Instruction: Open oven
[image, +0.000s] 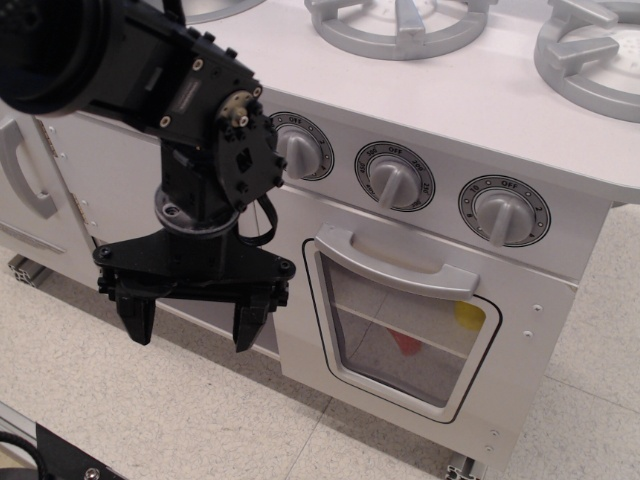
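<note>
- The end effector (194, 325) hangs released, its two black fingers spread and pointing down at the floor, holding nothing; it sits to the left of the oven door (405, 325) and apart from it
- The oven stands under the three knobs (394, 177), its bar handle (395, 262) running across the top of the door's window
- Risk: the fingers point downward while the bar handle runs horizontally and close to the door face, so a poorly angled approach would likely jab the clear window or skid off the smooth bar
- Risk: the leftmost knob (298, 150) sits just beside the black wrist housing, so a sideways sweep toward the door could knock or turn it
- Risk: a pull not following the door's swing may slip off the handle or drag the light toy kitchen
- Materials: the oven is matte light grey, seemingly painted wood; the handle is a rounded grey plastic bar; the window is glossy clear plastic with rounded corners, showing blurred red and yellow things inside
- The floor (140, 410) is pale speckled tile
</note>
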